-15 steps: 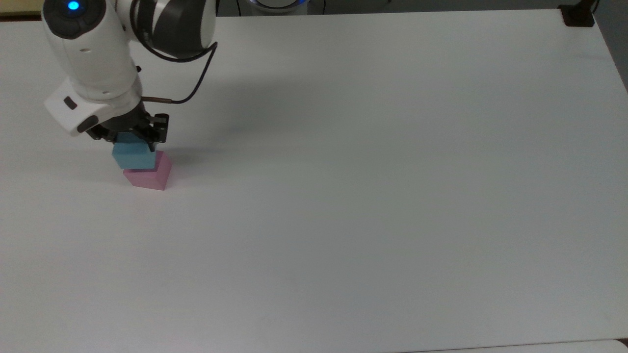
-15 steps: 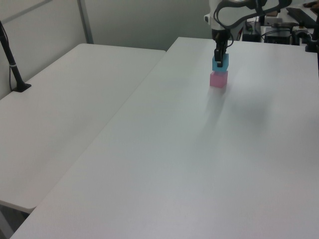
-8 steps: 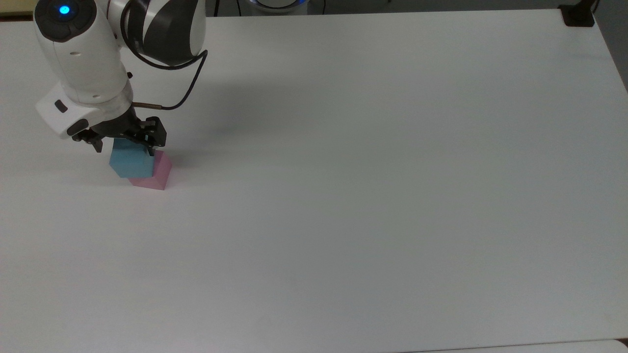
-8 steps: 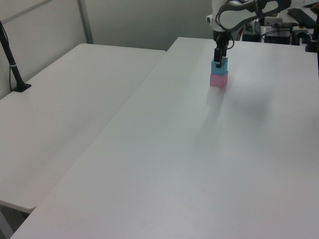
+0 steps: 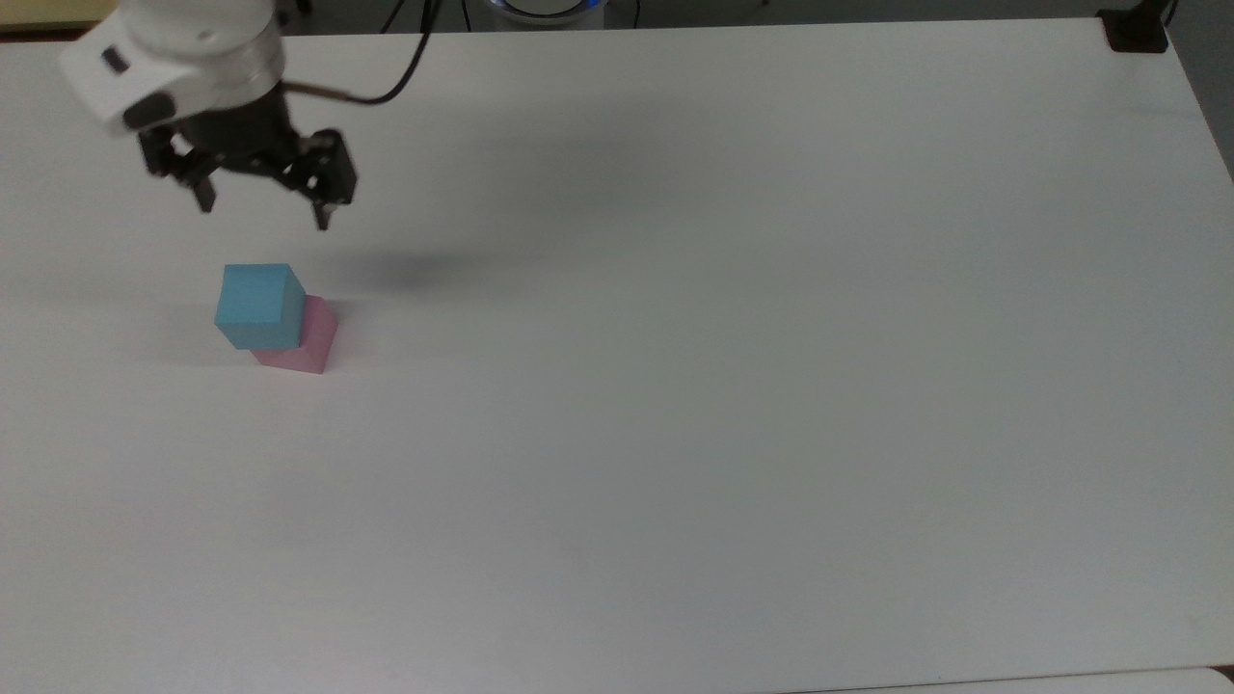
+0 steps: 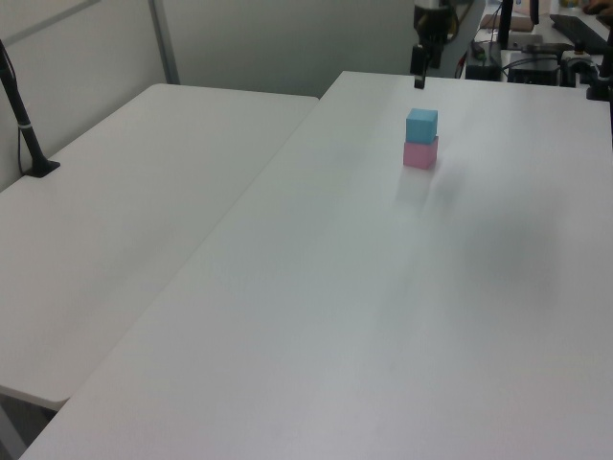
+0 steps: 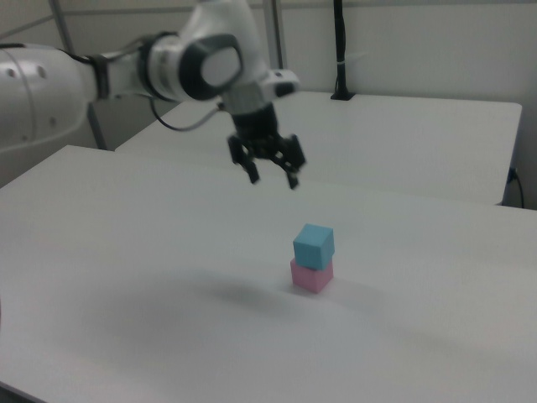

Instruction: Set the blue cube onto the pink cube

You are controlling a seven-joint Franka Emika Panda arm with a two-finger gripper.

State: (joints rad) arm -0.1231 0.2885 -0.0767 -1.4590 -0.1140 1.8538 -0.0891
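**Blue cube sits on the pink cube, claw free above**

We go from left to right in each view. In the top view, far on the top view's left, we see the gripper (image 5: 262,205) at the end of the white arm (image 5: 183,48). Its two dark fingers (image 5: 326,202) are spread apart and nothing is between them. It hangs in the air, clear of both cubes. A little lower in the picture stands the blue cube (image 5: 258,305), and it rests on the pink cube (image 5: 310,339), which shows from under it toward the top view's right. The stack is on the white table (image 5: 723,386), near its edge on the top view's left. A soft shadow lies on the table just to the right of the gripper.

In the left view, we see first a second white table (image 6: 134,192) with a dark post (image 6: 24,125) on it. Further right is the stack, the blue cube (image 6: 421,124) upright on the pink cube (image 6: 420,153), and their sides are almost in line. Above them, one dark finger (image 6: 419,67) points down.

In the right view, the arm (image 7: 126,71) comes in from the right view's left. The gripper (image 7: 273,177) has its fingers apart and is empty, higher than the stack and to the left of it. Then we see the blue cube (image 7: 314,245) on the pink cube (image 7: 311,275), turned a little relative to it.
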